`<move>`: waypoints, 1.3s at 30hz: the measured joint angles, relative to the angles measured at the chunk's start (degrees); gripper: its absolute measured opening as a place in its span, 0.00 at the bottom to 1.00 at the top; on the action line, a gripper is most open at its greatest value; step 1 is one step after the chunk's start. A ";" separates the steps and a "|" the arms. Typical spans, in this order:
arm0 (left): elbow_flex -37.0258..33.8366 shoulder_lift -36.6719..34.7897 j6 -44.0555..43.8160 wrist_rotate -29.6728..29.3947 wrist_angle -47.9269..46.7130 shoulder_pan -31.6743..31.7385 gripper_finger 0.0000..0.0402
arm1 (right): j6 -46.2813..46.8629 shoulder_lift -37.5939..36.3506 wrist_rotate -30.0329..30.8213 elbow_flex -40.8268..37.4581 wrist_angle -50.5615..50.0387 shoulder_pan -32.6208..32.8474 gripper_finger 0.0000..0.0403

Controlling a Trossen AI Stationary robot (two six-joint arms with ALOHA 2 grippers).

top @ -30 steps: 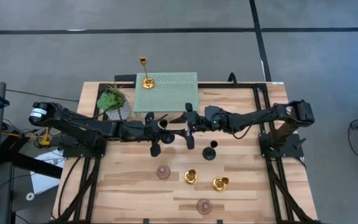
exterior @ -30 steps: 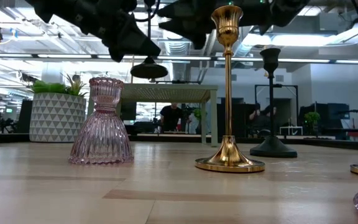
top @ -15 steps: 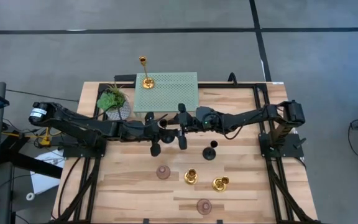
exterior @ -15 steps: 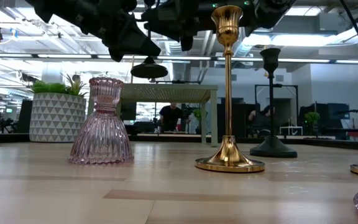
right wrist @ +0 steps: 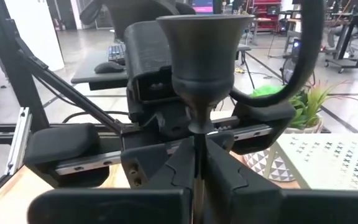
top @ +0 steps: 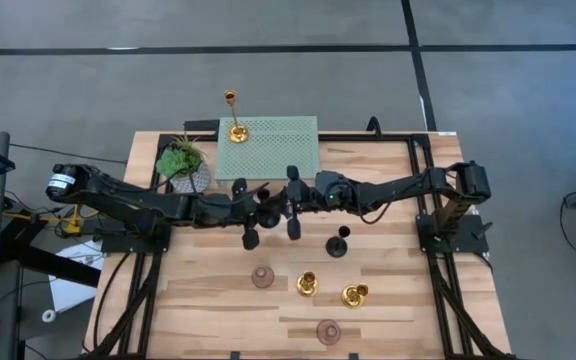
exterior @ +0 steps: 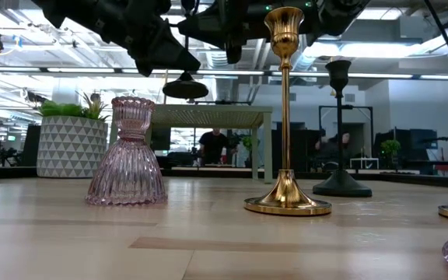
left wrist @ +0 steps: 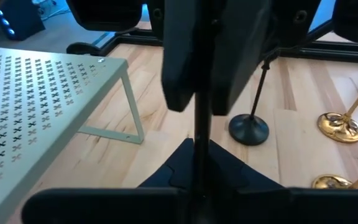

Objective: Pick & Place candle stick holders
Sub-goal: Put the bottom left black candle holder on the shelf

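Observation:
A black candle stick holder (top: pixel 268 211) hangs upright in the air over the table's middle, its round base (exterior: pixel 185 87) clear of the wood. My left gripper (top: pixel 257 213) reaches it from the left and my right gripper (top: pixel 281 207) from the right, and both are shut on its thin stem. Its cup (right wrist: pixel 202 43) rises just above my right fingers. A tall gold holder (top: pixel 234 122) stands on a green perforated shelf (top: pixel 278 148). Another black holder (top: pixel 339 243), two gold ones (top: pixel 307 285) (top: pixel 354 295) and two pink ones (top: pixel 262 276) (top: pixel 328 331) stand on the table. My left gripper pinches the holder's stem (left wrist: pixel 199 134) between its two fingers. They come level from the table's left and lie across the stem. The holder stays upright and lifted clear. My right gripper pinches the stem (right wrist: pixel 196 138) just below the cup, between its two fingers. They come level from the table's right, across the stem, facing my left gripper. The cup stands upright above them.
A potted green plant (top: pixel 181 165) stands at the far left beside the shelf. In the low view a pink holder (exterior: pixel 127 152), a tall gold one (exterior: pixel 286 117) and a black one (exterior: pixel 341 128) stand in front. Bare wood lies near the left edge.
My right gripper has moved toward the table's left, up to the black holder that my left gripper keeps in the air, and has shut on its stem. The holder has stayed where it was.

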 joint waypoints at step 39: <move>0.02 -10.25 2.41 -9.18 -14.47 -20.69 0.03 | -5.02 -5.92 -0.48 20.25 -36.14 -8.34 0.00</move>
